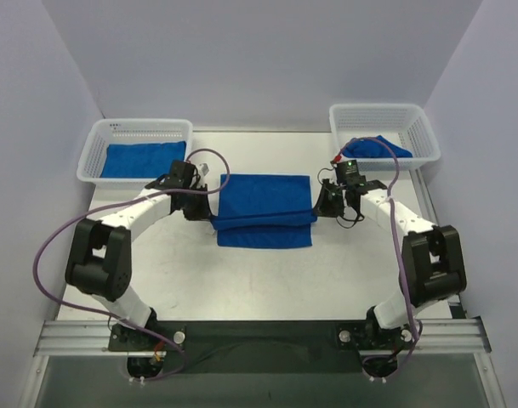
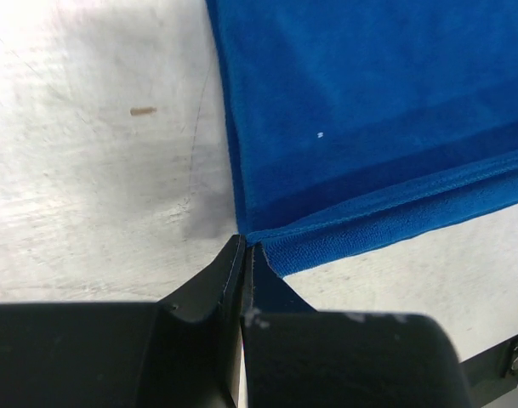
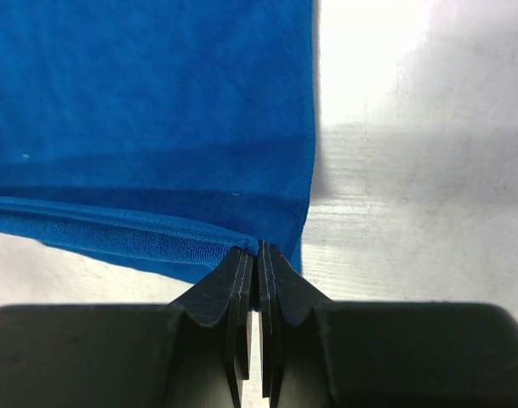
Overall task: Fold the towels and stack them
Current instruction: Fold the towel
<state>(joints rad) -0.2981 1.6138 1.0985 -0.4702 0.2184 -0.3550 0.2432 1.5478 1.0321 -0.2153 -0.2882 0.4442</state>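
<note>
Pale walls enclose a scuffed white table [image 1: 267, 280], where a royal-blue towel [image 1: 265, 204] lies at the centre, its upper layer lying over a lower one that sticks out toward the arms. The left gripper [image 1: 209, 212] pinches the upper layer's near left corner, fingers pressed together on the hem; the right gripper [image 1: 320, 208] pinches the near right corner likewise. A folded towel [image 1: 142, 159] rests in the left mesh basket [image 1: 139, 125], a crumpled towel [image 1: 373, 149] in the right mesh basket [image 1: 378, 109].
</note>
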